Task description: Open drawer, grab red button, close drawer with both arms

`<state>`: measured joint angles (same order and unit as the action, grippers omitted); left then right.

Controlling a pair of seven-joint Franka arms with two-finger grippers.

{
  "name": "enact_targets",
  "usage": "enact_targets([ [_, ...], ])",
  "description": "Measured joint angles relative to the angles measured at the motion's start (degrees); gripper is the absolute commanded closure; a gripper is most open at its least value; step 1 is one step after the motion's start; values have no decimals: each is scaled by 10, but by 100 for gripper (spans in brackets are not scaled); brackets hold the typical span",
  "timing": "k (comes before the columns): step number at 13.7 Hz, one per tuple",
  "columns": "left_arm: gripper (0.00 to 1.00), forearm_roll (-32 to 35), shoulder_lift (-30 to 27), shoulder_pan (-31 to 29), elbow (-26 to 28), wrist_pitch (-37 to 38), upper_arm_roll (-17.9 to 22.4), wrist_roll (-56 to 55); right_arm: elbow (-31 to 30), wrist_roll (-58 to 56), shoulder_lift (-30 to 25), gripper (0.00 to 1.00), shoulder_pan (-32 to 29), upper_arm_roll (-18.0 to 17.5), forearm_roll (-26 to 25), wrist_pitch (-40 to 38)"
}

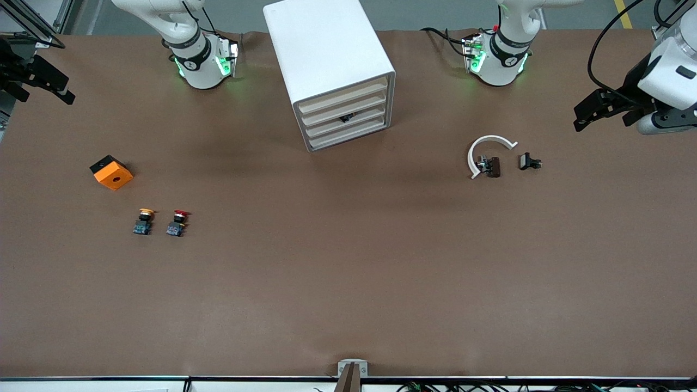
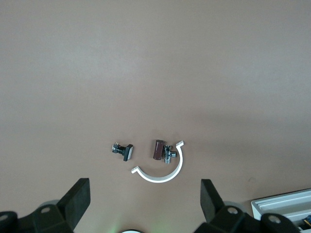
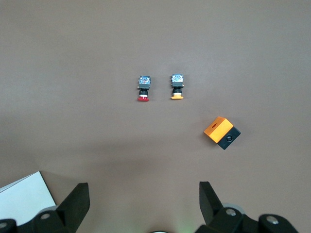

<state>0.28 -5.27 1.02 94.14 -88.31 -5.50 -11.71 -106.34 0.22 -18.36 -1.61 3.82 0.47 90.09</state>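
The red-capped button lies on the brown table toward the right arm's end, beside a yellow-capped one. The white drawer cabinet stands mid-table between the arm bases. All its drawers are shut, and one front carries a small dark piece. My right gripper hangs open and empty in the air over its end of the table. My left gripper hangs open and empty over the left arm's end.
An orange cube with a hole lies farther from the front camera than the buttons. A white curved clip, a small brown part and a black part lie toward the left arm's end.
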Motion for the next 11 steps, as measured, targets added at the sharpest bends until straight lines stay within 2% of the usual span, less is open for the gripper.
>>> enact_targets([
  [11, 0, 0, 22, -3, -15, 0, 1, -1, 0, 0, 0, 0, 0, 5, -1, -4],
])
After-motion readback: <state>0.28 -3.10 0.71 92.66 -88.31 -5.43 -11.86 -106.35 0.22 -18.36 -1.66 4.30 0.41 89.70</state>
